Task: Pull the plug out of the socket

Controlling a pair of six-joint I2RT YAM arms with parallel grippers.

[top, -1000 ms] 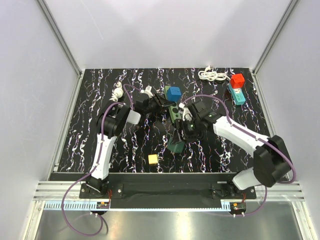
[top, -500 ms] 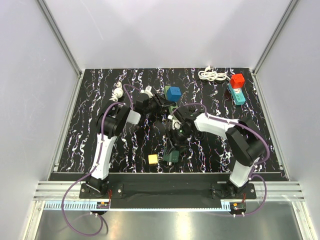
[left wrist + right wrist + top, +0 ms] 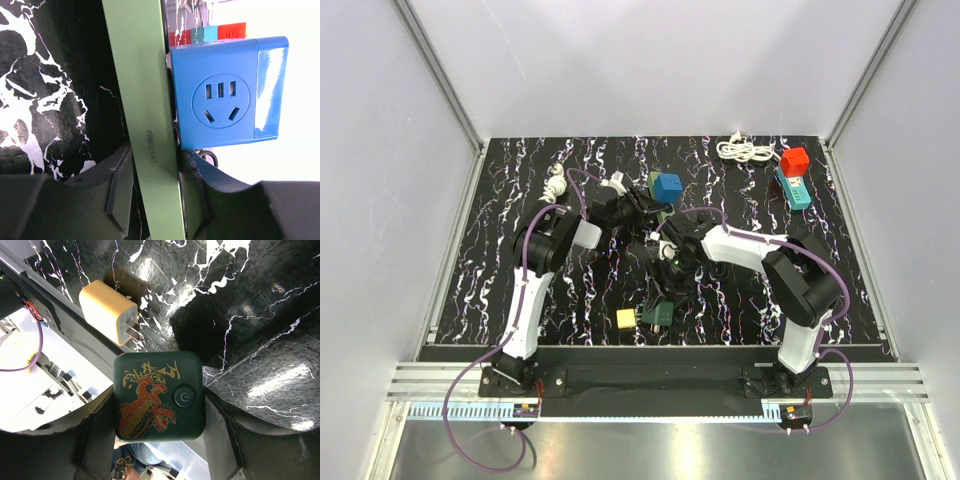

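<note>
The right fingers (image 3: 220,435) are closed on the two sides of a dark green plug (image 3: 159,395). It is a square block with a gold and red dragon and a round power button on its face. The fingers stand about half open, because the block fills the gap between them. Just beside the plug, past the fingertips, a yellow charger (image 3: 107,310) lies on the black counter (image 3: 260,315). Its two metal pins point toward the plug.

The left fingers (image 3: 117,190) squeeze a green power strip (image 3: 145,100) from both sides. The strip runs straight out between them. A blue socket cube (image 3: 225,95) sits tight against one side of the strip, just past the fingertips.

Seen from above, the plug in the right fingers is well apart from the strip in the left fingers. Far beyond the right fingers, in the back corner, a red cube (image 3: 795,160) sits on a teal power strip (image 3: 792,192), next to a white cord (image 3: 745,150).
</note>
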